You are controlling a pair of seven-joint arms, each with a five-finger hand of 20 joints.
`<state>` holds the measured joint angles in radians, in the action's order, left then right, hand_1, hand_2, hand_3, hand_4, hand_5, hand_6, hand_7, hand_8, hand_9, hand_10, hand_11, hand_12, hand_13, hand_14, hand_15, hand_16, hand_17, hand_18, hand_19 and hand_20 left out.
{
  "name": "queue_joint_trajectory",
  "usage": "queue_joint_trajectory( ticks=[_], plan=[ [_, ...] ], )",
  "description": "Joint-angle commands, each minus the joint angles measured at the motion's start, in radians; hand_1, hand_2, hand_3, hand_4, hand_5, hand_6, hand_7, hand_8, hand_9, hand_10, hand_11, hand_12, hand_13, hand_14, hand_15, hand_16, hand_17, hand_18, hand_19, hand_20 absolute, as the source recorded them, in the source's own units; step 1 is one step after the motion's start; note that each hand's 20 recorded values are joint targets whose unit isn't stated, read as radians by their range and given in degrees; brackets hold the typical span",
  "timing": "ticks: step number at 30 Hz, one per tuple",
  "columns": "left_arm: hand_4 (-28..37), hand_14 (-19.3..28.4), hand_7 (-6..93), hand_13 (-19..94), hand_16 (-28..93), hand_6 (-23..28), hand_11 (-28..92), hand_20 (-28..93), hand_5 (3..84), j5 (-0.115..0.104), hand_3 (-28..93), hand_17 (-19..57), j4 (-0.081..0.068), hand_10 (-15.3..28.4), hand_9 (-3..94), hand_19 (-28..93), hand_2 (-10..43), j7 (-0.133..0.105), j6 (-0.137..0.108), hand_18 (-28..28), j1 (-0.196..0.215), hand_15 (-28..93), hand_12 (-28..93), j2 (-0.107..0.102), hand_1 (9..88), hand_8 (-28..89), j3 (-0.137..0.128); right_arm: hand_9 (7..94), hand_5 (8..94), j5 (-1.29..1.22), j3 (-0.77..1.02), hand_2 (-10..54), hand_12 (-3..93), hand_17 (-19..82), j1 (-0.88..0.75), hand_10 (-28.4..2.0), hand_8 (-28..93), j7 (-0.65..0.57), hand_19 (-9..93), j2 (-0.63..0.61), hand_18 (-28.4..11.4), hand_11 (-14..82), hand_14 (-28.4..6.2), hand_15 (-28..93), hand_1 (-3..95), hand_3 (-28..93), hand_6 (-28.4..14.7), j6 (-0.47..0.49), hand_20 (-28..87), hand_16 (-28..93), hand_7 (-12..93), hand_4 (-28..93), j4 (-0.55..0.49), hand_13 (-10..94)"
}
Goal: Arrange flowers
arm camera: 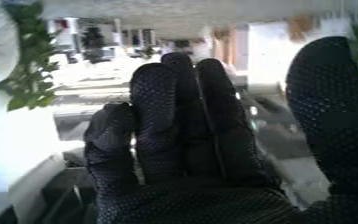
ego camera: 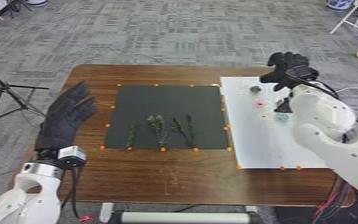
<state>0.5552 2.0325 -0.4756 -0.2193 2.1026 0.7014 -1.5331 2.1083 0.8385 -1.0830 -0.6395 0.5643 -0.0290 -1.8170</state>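
Near the flat white board (ego camera: 257, 146), the black-gloved right hand (ego camera: 289, 66), fingers extended, could crush the small pink flower (ego camera: 262, 102) by sweeping low.

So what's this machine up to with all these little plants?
It's arranging flowers. Green sprigs lie along the near part of a dark mat, while small pink and pale blue bits sit on a white board. Its right hand is open near the board's far end; its left hand is open beside the mat, holding nothing.
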Motion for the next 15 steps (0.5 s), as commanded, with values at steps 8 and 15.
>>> queue_joint_trajectory(
  ticks=[8, 15],
  plan=[
    [-22.5, 14.5, 19.6, 16, 3, 2.9, 21, 10, 26.4, -0.006, 66, -7.7, 0.008, 11.0, 17.8, 38, -7.0, -0.014, -0.007, 17.4, 0.013, 24, 19, -0.003, 29.2, -9, -0.005, 54.2, 47.8, -0.082, 0.146, -9.5, 21.8, 22, -0.301, -9.2, -11, 0.196, 80, -0.150, -21.4, 22.8, -11.9, 77, 31.2, 78, -2.8, -0.037, 54, 27, 27, -28, -0.068, 47],
    [-22.5, 14.4, 19.7, 16, 3, 2.9, 21, 10, 26.4, -0.008, 67, -7.7, 0.012, 11.0, 17.7, 37, -7.2, -0.015, -0.008, 17.4, 0.018, 24, 19, -0.001, 29.1, -9, -0.008, 55.9, 49.8, -0.067, 0.114, -9.5, 22.4, 23, -0.293, -9.3, -11, 0.204, 79, -0.131, -21.3, 23.5, -11.2, 77, 31.0, 78, -2.9, -0.060, 55, 28, 27, -28, -0.072, 48]
  ],
)
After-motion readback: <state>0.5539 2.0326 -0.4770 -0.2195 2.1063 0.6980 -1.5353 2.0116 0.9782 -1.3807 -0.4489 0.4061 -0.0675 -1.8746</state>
